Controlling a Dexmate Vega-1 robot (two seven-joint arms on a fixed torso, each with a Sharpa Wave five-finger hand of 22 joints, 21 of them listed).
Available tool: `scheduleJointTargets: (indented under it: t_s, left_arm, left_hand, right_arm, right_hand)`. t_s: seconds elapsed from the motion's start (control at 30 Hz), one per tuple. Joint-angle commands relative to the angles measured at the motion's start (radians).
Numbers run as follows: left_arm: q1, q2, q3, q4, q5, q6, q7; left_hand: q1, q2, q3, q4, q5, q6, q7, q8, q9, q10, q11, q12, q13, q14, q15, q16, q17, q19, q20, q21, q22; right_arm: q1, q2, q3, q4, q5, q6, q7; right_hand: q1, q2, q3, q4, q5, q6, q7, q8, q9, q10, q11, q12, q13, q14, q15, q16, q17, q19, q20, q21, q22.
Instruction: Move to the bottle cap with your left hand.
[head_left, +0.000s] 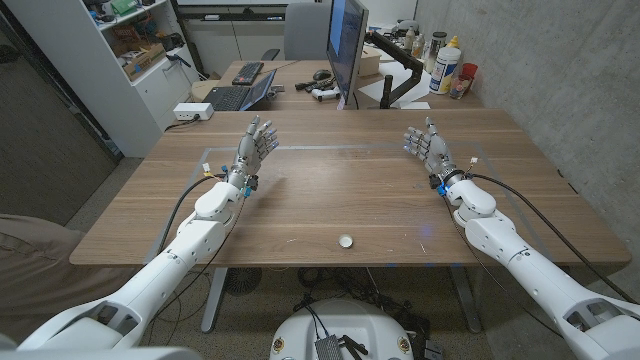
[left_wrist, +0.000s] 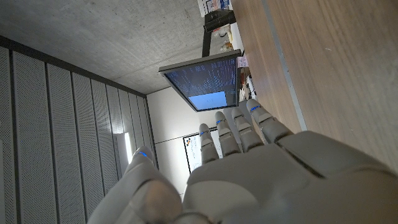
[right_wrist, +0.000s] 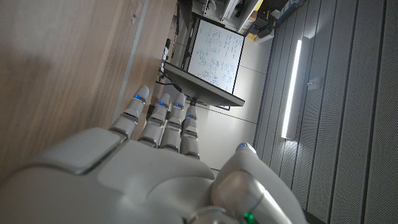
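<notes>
- Even, fairly bright indoor light; the wooden table (head_left: 340, 190) carries only soft, faint shadows and a mild sheen on its far half.
- The monitor (head_left: 346, 45) behind the table glows blue-white, and its screen (left_wrist: 208, 84) reads sharply in the left wrist view.
- A ceiling light strip (right_wrist: 291, 87) is blown out to white glare.
- Head view bends lines toward its edges.
- The nearest part of the left hand (left_wrist: 249, 180) is soft, slightly out of focus.

Wood under me, plastic on me.
My hands (head_left: 255, 143) wear smooth grey plastic; the table (head_left: 330, 200) is matt grained wood.
</notes>
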Motion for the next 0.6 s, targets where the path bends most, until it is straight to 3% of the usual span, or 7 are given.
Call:
scheduleJointTargets:
  t_s: [0.03, 0.6]
  left_arm:
    - [-0.001, 0.004, 0.005, 0.0, 0.008, -0.004, -0.007]
    - [0.002, 0.027, 0.013, -0.03, 0.038, -0.011, -0.011]
  left_hand:
    - [0.012, 0.004, 0.003, -0.001, 0.007, -0.003, -0.006, 0.005, 0.001, 0.007, 0.003, 0.006, 0.003, 0.006, -0.041, 0.005, 0.001, 0.008, 0.0, 0.005, 0.005]
    - [0.014, 0.002, 0.002, -0.004, 0.007, -0.004, -0.006, 0.005, 0.001, 0.005, 0.004, 0.004, 0.003, 0.002, -0.042, 0.003, 0.001, 0.005, 0.002, 0.004, 0.005]
  right_arm:
    - [-0.001, -0.003, 0.001, -0.01, -0.002, -0.005, -0.005]
    - [0.011, 0.007, -0.001, 0.008, -0.007, 0.011, -0.001]
  right_hand:
    - [0.0, 0.014, 0.008, 0.001, 0.006, 0.009, 0.001, 0.006, 0.004, 0.007, -0.002, -0.002, 0.002, 0.008, 0.001, 0.002, 0.004, 0.01, 0.0, 0.0, 0.004]
    - [0.001, 0.015, 0.008, 0.001, 0.006, 0.01, 0.0, 0.005, 0.004, 0.009, -0.002, -0.004, 0.002, 0.008, 0.002, 0.0, 0.005, 0.011, 0.001, -0.005, 0.004]
